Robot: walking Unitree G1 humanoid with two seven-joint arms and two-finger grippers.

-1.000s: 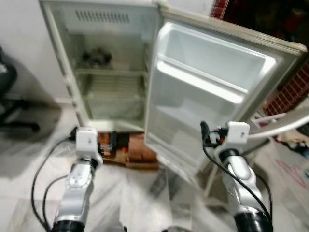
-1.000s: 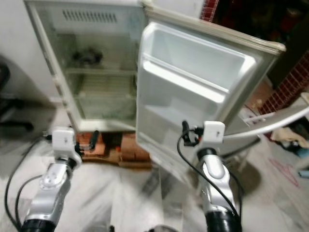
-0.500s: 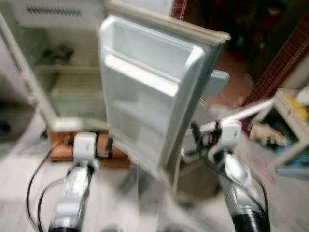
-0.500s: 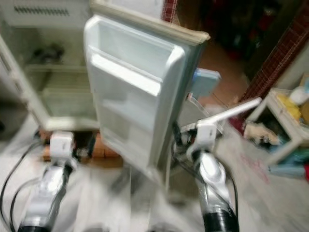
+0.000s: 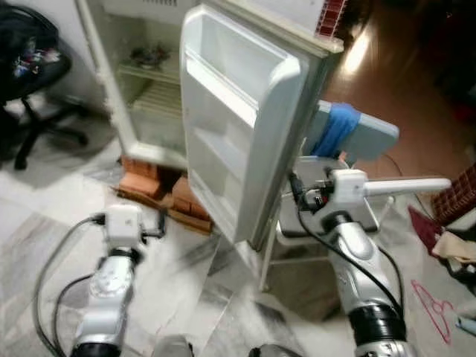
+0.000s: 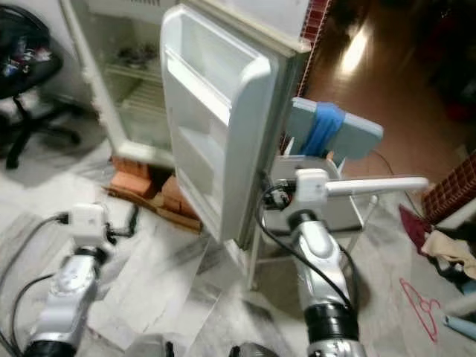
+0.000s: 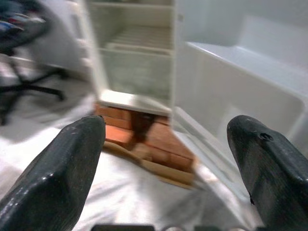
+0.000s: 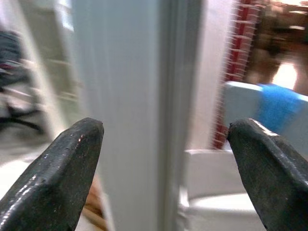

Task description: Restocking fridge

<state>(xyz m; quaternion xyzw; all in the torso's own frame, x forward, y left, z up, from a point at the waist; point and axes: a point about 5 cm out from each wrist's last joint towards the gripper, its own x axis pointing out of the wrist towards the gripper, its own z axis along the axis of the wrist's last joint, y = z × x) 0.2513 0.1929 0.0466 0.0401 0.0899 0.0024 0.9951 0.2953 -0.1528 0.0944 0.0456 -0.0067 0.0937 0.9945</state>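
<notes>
A: Fridge (image 5: 149, 82), far left, cabinet standing open on a stack of bricks (image 5: 160, 195). Wire shelves inside; small dark items on the upper shelf, too blurred to identify.

B: Fridge door (image 5: 238, 126), swung wide toward the camera, moulded white racks on the inner face, bare. Free edge pointing at the right arm.

A: Left gripper (image 7: 166, 159), held low above the marble floor (image 5: 44, 223), facing the cabinet and bricks. Jaws spread wide, nothing between them.

B: Right gripper (image 8: 166, 168), raised just beside the door's free edge, edge centred in the gap as seen from the right wrist. Jaws spread, one black finger (image 8: 62, 178) on each side of the edge; contact with the door not discernible.

A: Behind the door: white plastic chair (image 5: 349, 134) with a blue cloth (image 5: 336, 128) draped over its back.

B: Far left: black office chair (image 5: 33, 82). Lower right on the floor: red clothes hanger (image 5: 435, 309). Brown floor beyond, with a bright reflection.
</notes>
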